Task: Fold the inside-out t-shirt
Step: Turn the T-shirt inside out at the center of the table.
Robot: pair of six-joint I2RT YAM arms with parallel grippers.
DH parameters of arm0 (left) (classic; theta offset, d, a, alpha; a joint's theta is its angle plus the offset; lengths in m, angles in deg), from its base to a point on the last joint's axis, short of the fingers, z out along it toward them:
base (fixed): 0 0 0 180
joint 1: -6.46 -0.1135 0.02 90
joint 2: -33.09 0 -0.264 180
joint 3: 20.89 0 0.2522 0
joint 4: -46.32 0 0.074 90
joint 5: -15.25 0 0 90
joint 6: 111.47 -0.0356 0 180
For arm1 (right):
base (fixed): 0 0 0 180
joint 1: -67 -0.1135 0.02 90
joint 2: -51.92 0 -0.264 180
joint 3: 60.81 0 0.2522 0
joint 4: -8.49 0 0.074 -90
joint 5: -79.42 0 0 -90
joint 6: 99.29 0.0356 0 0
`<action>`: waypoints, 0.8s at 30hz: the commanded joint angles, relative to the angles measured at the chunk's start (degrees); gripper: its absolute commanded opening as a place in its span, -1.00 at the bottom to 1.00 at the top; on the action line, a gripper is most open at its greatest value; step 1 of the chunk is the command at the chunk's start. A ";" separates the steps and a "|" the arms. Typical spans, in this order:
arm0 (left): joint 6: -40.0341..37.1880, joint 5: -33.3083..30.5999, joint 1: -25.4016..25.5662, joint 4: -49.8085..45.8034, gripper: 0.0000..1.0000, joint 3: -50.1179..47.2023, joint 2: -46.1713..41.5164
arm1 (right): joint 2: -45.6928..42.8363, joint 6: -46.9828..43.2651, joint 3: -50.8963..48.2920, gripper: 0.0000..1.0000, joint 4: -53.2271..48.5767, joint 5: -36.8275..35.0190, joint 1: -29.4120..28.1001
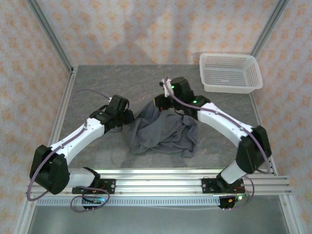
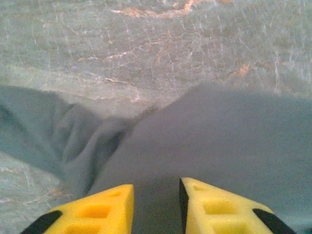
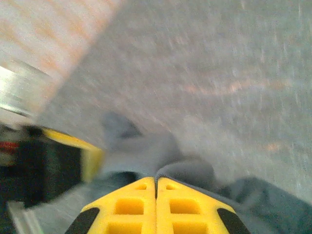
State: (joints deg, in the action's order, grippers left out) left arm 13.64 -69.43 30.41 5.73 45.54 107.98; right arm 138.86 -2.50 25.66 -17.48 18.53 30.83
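Shirt point(image 1: 163, 134): crumpled heap in the middle of the table point(image 1: 97, 87), between both claws.
Left claw point(image 2: 156, 195): at the shirt's left edge, fingers apart, cloth lying under the gap.
Right claw point(image 3: 156, 183): at the shirt's far edge, fingers together, pinching a fold.

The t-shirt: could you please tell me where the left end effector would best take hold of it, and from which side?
I'd grip the t-shirt at its bunched left edge, from above, the left end effector straddling a fold: crumpled cloth gives ridges to pinch. The right end effector holds the far edge.
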 commanded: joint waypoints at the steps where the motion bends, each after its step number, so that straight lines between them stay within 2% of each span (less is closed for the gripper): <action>1: -2.76 -3.08 -0.43 -0.14 -0.15 -1.06 -3.29 | -2.34 6.27 -1.30 -1.00 6.36 6.28 0.68; 3: -4.17 -4.90 -0.26 0.73 -0.07 -1.82 -7.54 | -2.84 7.54 -1.42 -1.00 7.52 8.15 0.83; 5: -9.27 -5.06 1.21 3.10 -0.07 -2.85 -12.47 | -3.08 8.22 -1.35 -1.00 7.82 8.84 0.83; 9: -20.42 -4.79 10.74 8.15 -0.08 -2.77 -17.42 | -3.09 8.99 -0.78 -1.00 7.61 9.27 0.83; 10: -21.96 -6.61 13.04 8.05 -0.08 -1.94 -16.81 | -3.09 9.21 -0.60 -1.00 7.49 9.39 0.83; 12: -22.88 -7.51 14.37 8.11 -0.11 -0.61 -14.37 | -3.08 9.63 -0.31 -1.00 7.41 9.95 0.82; 19: -21.87 -1.46 14.29 16.97 -0.13 3.46 -3.20 | -3.51 10.62 -0.01 -1.00 7.07 12.81 0.83; 21: -21.76 3.36 14.29 20.67 -0.05 4.28 -1.17 | -3.69 10.62 -0.19 -1.00 6.92 12.98 0.83; 24: -21.44 8.70 14.29 24.18 0.24 5.27 1.53 | -3.82 11.22 -0.49 -1.00 7.08 13.05 0.79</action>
State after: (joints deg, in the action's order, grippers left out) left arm -6.71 -67.51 44.46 22.12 47.57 108.77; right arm 135.84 7.71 24.79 -12.82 29.37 31.95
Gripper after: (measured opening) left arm 0.604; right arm 0.040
